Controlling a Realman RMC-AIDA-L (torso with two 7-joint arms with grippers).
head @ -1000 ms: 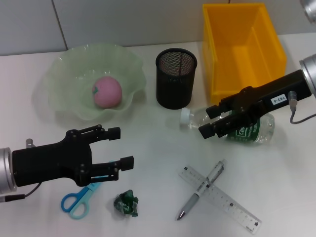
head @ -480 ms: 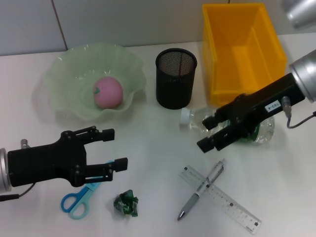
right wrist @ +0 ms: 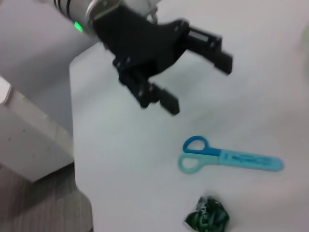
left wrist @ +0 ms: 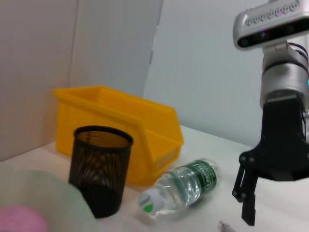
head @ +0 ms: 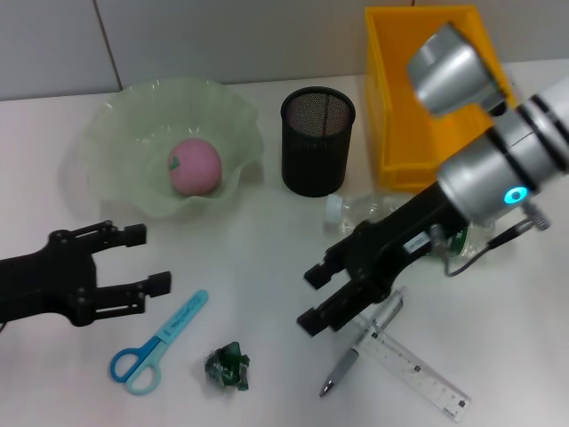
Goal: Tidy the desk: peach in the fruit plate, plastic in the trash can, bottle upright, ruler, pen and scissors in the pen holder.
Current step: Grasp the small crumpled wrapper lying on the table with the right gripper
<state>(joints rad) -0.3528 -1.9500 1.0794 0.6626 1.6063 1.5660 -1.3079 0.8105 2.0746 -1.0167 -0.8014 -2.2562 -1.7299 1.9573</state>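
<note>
A clear plastic bottle with a green label and white cap [left wrist: 181, 186] lies on its side on the white table [left wrist: 289, 212], just in front of a yellow plastic bin [left wrist: 120, 128]. A black mesh pen holder [left wrist: 100, 169] stands upright beside the cap end. The right gripper [left wrist: 246, 195] (black, fingers pointing down) hangs near the bottle's base, apart from it

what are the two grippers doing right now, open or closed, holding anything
Left gripper: open, empty, beside the scissors.
Right gripper: open, empty, above the pen.
</note>
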